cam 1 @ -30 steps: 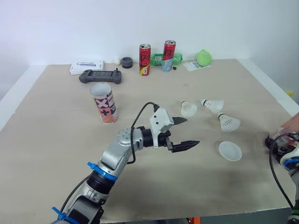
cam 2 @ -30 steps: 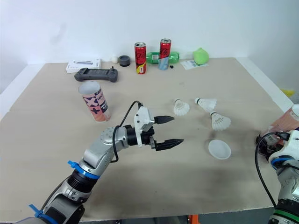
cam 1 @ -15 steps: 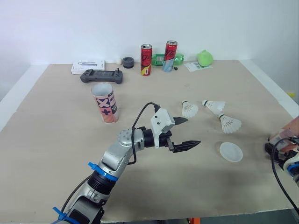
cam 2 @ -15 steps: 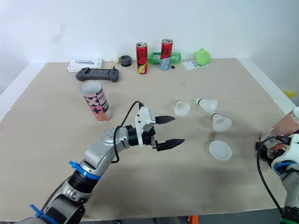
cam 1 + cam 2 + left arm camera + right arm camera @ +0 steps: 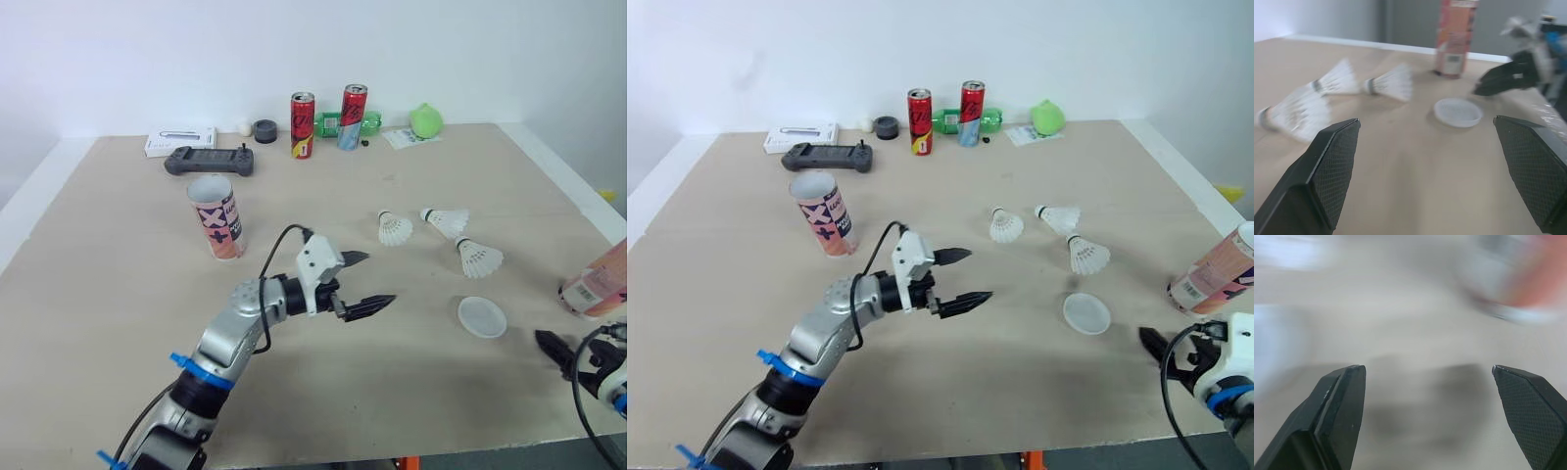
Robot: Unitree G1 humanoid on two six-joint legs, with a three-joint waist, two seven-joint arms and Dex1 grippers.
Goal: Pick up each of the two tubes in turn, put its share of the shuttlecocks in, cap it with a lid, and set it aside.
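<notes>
At the lower right of the frame, the right gripper (image 5: 554, 350) has its fingers spread wide with nothing between them. Just above it, at the right edge, a pink tube (image 5: 596, 282) stands on the table (image 5: 118, 294), apart from the gripper. The white lid (image 5: 482, 316) lies to the left of that tube. At the centre, the left gripper (image 5: 377, 278) hovers with its fingers parted and empty. Above the lid, three shuttlecocks (image 5: 446, 219) lie near one another. At centre left, an open tube (image 5: 217, 216) stands upright. Along the top sit a game controller (image 5: 210, 161) and two red cans (image 5: 302, 112).
</notes>
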